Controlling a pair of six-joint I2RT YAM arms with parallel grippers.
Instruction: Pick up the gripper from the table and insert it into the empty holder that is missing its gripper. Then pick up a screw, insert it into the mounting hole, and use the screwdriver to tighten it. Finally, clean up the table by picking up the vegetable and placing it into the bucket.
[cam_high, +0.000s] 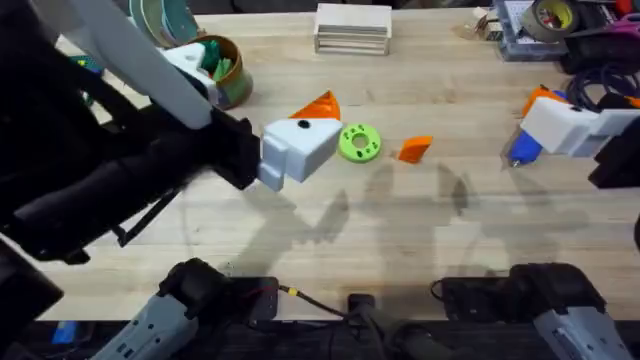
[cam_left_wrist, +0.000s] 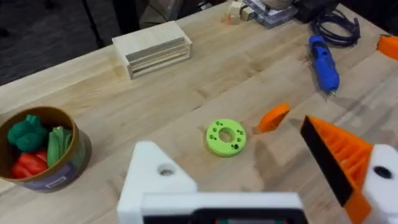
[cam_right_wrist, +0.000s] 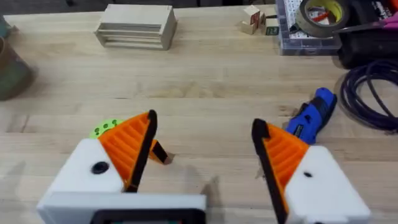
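The left tool (cam_high: 315, 125) hovers over the middle of the table (cam_high: 300, 215), spread and holding nothing; one of its white holders (cam_left_wrist: 155, 177) lacks a pad, while the other carries an orange one. The loose orange gripper (cam_high: 414, 149) lies on the table just right of a green holed disc (cam_high: 359, 142). The right tool (cam_right_wrist: 205, 152) hangs at the far right above the blue screwdriver (cam_high: 523, 147), spread and empty, and the bucket (cam_high: 228, 70), with toy vegetables inside, stands far left.
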